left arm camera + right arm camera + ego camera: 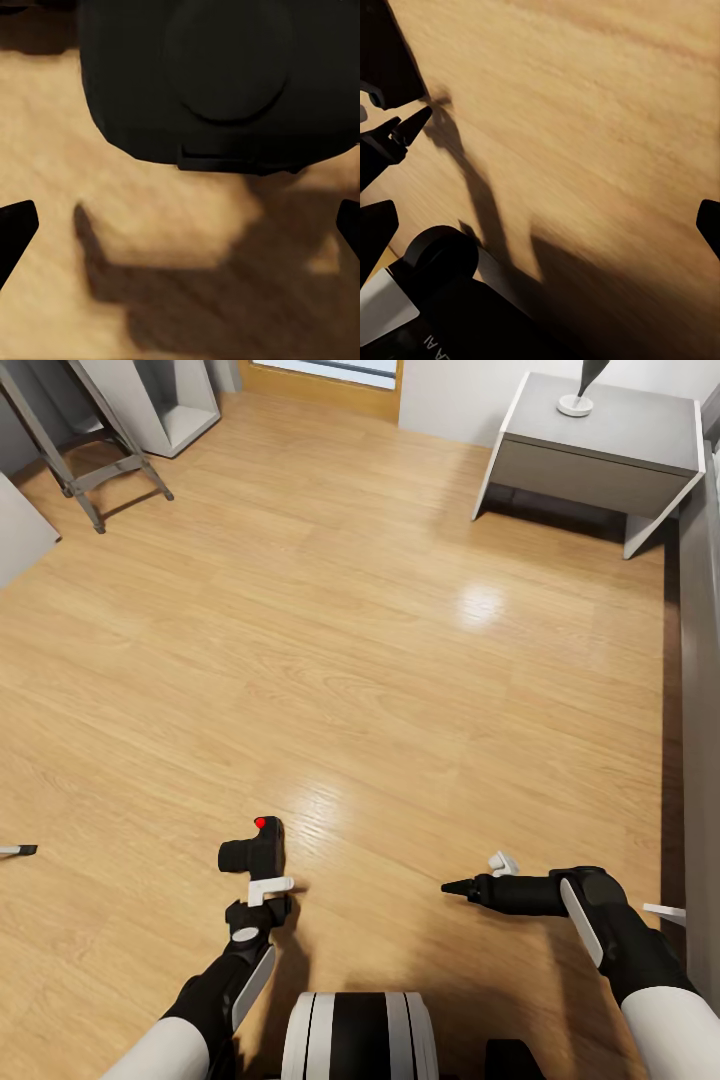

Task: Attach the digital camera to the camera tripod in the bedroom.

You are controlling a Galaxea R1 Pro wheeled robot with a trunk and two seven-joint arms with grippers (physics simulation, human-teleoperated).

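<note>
While the robot faces an open stretch of light wood floor (330, 650) in the bedroom, its left gripper (262, 888) is open next to the digital camera (255, 850), a small black box with a red button on top, low in front of the trunk. The black fingers (270, 887) are wide open, and the left wrist view has the dark body (217, 75) filling the near field, though how deep it reaches between them, if at all, cannot be told. The right gripper (470, 880) hangs to the other side, well apart from the camera and holding nothing; its fingers are spread open. At the far left corner stand grey metal legs (85, 475) with cross braces, too cropped to say whether they belong to the camera tripod. A grey bedside table (600, 450) sits at the far right. The chief risk is probably a shallow grip while the camera is carried: a jolt while driving or a quick arm swing could twist the camera in the fingers or drop it to the floor. Mistaking the cropped legs for the tripod would waste the approach, and a tilted camera would likely miss the mounting head.
</note>
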